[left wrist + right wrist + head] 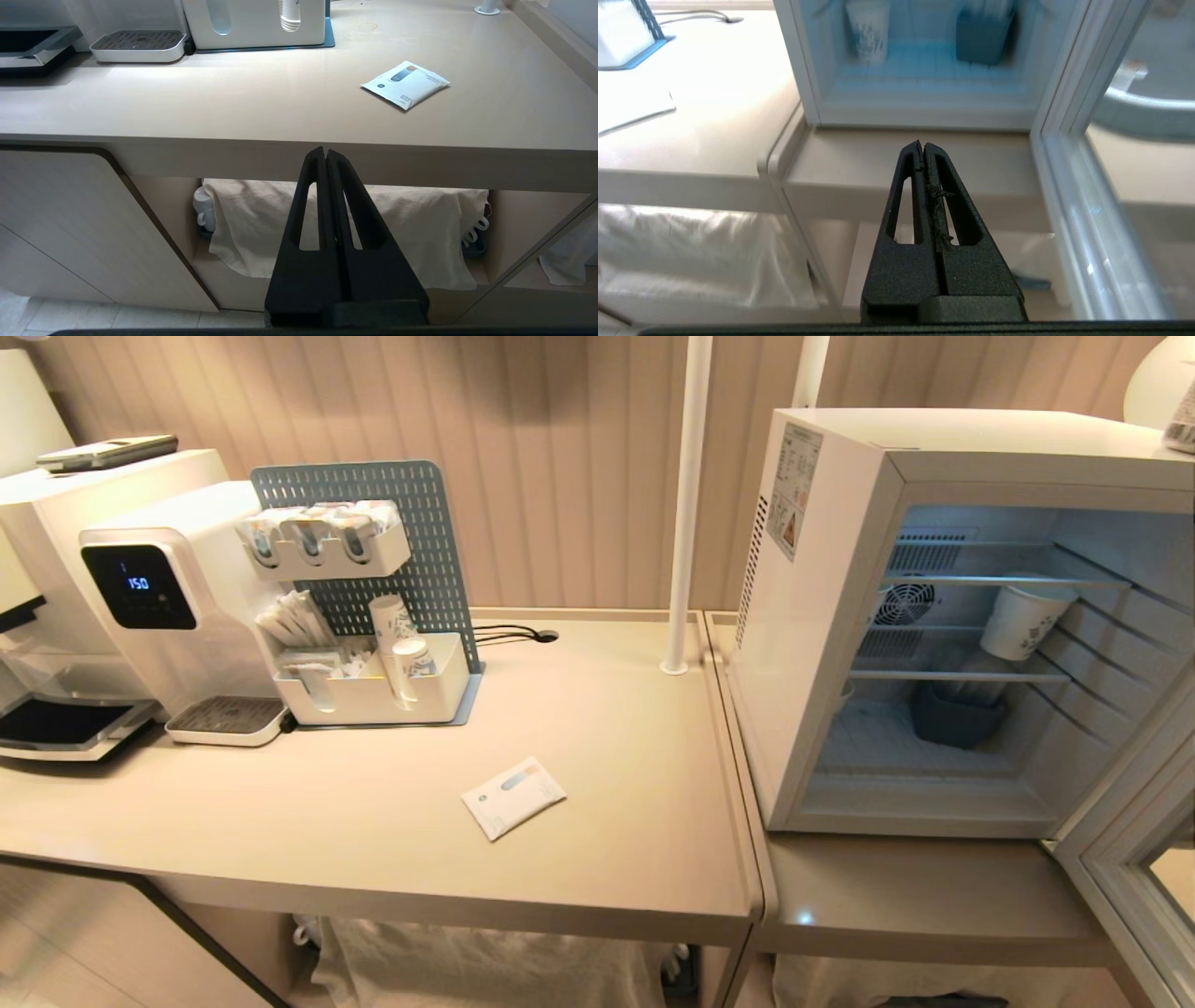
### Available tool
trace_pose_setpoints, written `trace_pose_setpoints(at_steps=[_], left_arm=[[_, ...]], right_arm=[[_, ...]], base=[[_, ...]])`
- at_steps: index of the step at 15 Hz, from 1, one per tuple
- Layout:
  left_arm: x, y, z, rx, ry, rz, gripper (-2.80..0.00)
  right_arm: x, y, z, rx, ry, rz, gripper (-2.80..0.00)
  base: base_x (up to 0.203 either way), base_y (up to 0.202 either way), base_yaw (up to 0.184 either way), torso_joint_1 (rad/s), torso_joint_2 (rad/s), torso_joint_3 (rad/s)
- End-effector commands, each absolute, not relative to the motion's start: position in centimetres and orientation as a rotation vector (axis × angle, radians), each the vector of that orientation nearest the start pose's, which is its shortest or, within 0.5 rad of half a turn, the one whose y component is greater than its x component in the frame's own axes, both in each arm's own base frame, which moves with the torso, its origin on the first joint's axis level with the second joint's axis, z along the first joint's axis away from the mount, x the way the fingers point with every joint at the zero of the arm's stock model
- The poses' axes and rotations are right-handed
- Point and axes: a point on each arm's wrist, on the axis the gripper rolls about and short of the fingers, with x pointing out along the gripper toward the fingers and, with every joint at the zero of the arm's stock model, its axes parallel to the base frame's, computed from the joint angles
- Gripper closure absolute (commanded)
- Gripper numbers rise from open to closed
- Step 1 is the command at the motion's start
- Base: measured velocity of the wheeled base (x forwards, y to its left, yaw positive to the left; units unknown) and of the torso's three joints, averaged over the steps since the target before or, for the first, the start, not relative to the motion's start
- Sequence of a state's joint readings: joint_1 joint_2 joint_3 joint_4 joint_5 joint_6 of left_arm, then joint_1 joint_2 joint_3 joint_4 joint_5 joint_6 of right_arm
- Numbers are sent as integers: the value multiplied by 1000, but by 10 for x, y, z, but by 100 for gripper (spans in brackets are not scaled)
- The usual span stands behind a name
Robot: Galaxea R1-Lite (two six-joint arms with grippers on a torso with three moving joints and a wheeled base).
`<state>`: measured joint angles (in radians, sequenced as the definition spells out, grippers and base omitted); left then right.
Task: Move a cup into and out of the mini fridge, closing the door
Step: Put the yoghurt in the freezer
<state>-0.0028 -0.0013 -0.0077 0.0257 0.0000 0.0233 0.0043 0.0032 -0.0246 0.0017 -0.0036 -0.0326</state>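
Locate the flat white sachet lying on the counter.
In the head view the sachet lies alone on the beige counter, left of the open mini fridge, in front of the pegboard organizer.

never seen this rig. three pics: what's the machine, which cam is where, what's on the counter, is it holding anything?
It is a wheeled robot with two arms. The wide picture comes from its head; the other two from cameras behind each wrist.

The black wedges are the left gripper and right gripper, jaws shut, holding nothing, both low in front of the counter.

On the counter: a water dispenser, an organiser with packets and stacked cups, and a flat sachet. The mini fridge stands right, its door open, a paper cup on a shelf.
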Motion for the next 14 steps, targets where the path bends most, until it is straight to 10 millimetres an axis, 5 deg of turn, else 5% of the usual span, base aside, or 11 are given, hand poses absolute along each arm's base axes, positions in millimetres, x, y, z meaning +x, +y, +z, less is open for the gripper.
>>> trace_pose_setpoints(at_steps=[1, 4, 8, 14], left_arm=[[-24, 0, 75, 25, 17, -3, 0], [-24, 0, 75, 23, 17, -4, 0], [-24, 0, 75, 25, 17, -4, 0], [-24, 0, 75, 23, 17, -3, 0]], right_arm=[[-29, 0, 100, -35, -65, -5, 0], [-36, 0, 160, -56, -87, 24, 0], [-12, 2, 194, -123, -10, 86, 0], [58, 3, 259, -128, 62, 111, 0]], base=[[0, 0, 0, 0, 0, 0], [0, 0, 0, 0, 0, 0], [0, 0, 0, 0, 0, 0], [0, 0, 0, 0, 0, 0]])
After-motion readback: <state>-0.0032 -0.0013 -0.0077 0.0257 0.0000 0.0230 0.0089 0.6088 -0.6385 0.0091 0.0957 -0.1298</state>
